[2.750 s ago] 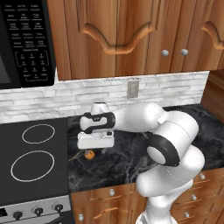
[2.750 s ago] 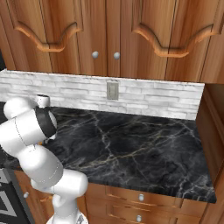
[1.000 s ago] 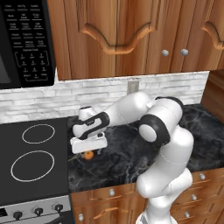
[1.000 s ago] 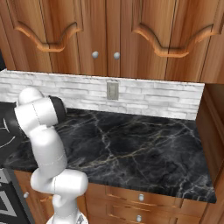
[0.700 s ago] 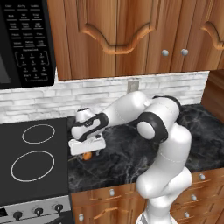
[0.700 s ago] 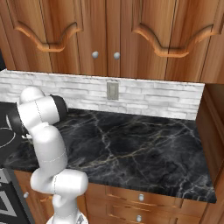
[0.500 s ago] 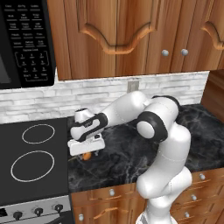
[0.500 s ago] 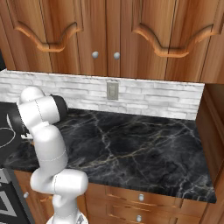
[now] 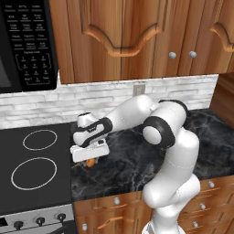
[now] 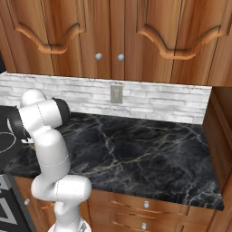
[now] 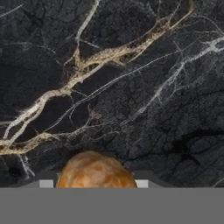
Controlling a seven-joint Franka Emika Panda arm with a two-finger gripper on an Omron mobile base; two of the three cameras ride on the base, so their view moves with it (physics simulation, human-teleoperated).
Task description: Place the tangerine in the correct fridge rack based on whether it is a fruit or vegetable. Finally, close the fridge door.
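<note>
The tangerine (image 9: 91,162), small, round and orange, lies on the black marble counter (image 9: 128,160) just right of the stove. My gripper (image 9: 90,159) points straight down over it, with the white hand low above the counter. In the hand view the tangerine (image 11: 95,169) sits at the bottom, and the two fingertips (image 11: 46,183) press close against its left and right sides. The gripper is shut on it, and the fruit still rests on the stone. The fridge rack and the fridge door are out of view.
A black cooktop (image 9: 32,169) with ring burners lies left of the tangerine, under a black microwave (image 9: 25,45). Brown wall cabinets (image 9: 123,36) hang above the white brick backsplash. To the right the marble counter (image 10: 145,149) runs on to a wooden side wall.
The hand sank the last bit onto the tangerine and the jaws drew in from wide open to its sides. The tangerine stayed in place.
</note>
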